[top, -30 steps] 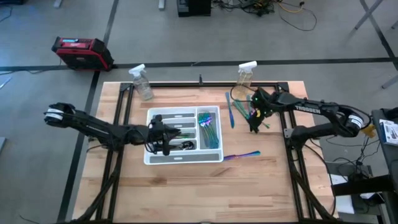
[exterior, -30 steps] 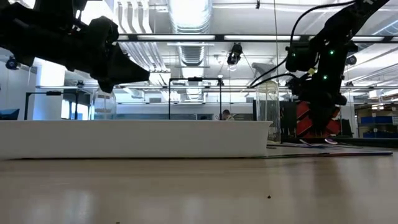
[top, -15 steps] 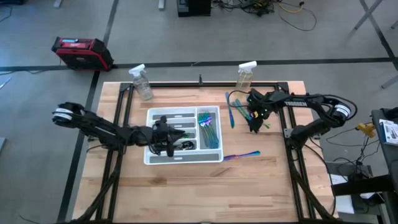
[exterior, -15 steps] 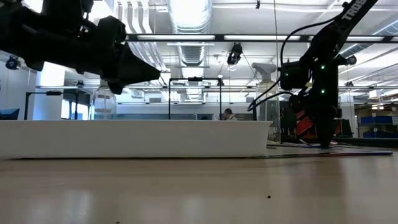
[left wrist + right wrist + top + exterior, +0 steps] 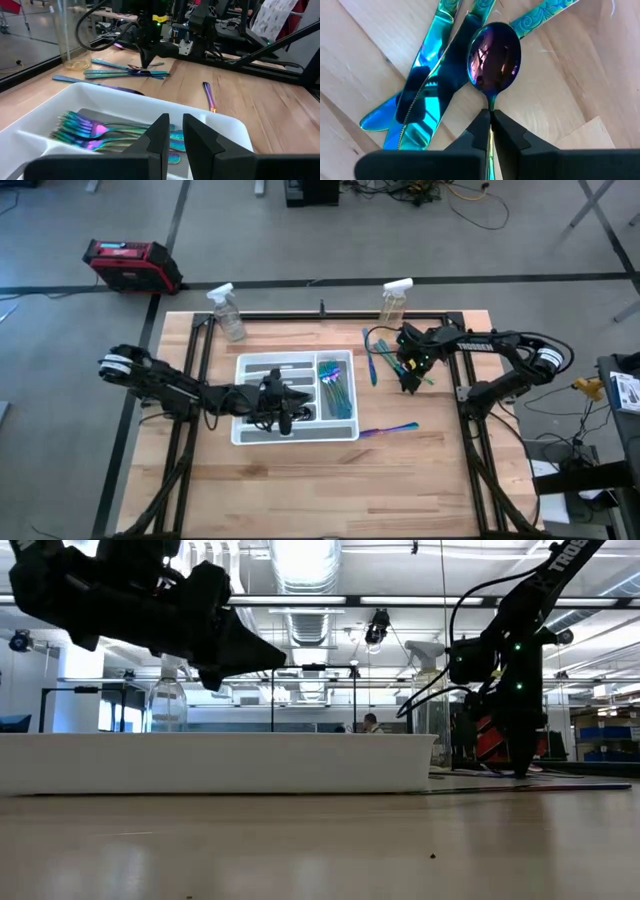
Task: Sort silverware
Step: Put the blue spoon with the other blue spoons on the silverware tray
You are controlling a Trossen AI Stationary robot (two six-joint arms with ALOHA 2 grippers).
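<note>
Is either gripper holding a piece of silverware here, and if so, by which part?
The right gripper is shut on a purple spoon, pinching its handle just behind the bowl. The left gripper hangs over the white tray with nothing visible between its fingers.

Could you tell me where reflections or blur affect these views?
Right wrist view: the spoon bowl mirrors the ceiling, pinched by the right gripper. Left wrist view: forks in the tray smear softly. Low view: near tabletop blurred.

Wooden table (image 5: 300, 480): white tray (image 5: 345, 432), two spray bottles (image 5: 228, 312), loose silverware (image 5: 390, 430).
</note>
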